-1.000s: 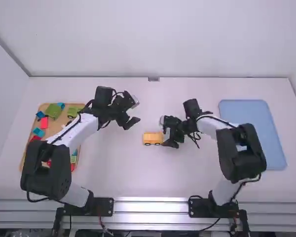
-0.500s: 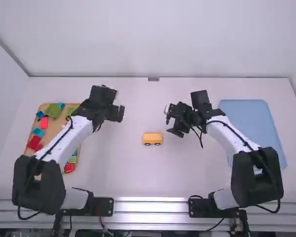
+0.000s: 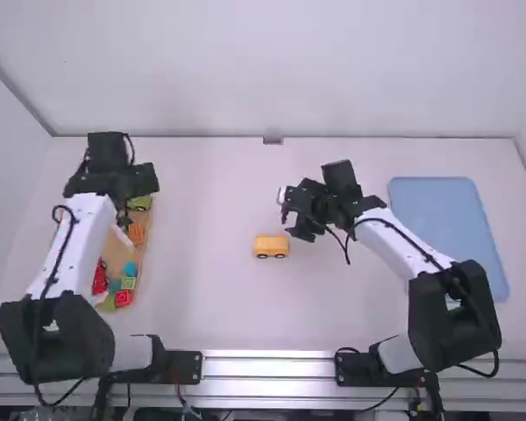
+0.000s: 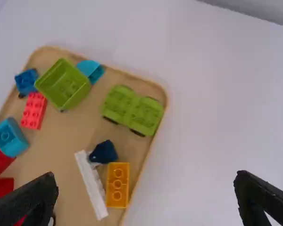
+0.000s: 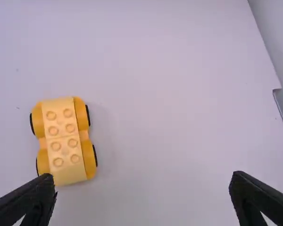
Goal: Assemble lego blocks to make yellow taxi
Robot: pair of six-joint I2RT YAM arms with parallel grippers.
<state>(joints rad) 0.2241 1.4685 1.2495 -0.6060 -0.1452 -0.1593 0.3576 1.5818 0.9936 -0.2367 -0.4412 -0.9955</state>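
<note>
White counter (image 3: 210,307) fills high view: blue tray (image 3: 447,237) at right, wooden tray (image 4: 56,141) at left. Left end effector (image 4: 146,188) over wooden tray, spread wide, nothing held. Right end effector (image 5: 141,186) near frame centre, also wide, empty. Yellow wheeled base (image 5: 63,141), studs up, sits mid-frame, just beside it. Looks like parts-fetching stage, taxi partly built! Next move likely calls for lining up over orange brick (image 4: 118,184), lowering, pinching squarely, clear of white strip (image 4: 91,184).

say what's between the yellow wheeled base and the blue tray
The right hand and part of its arm, over the white table; the high view shows it.
</note>
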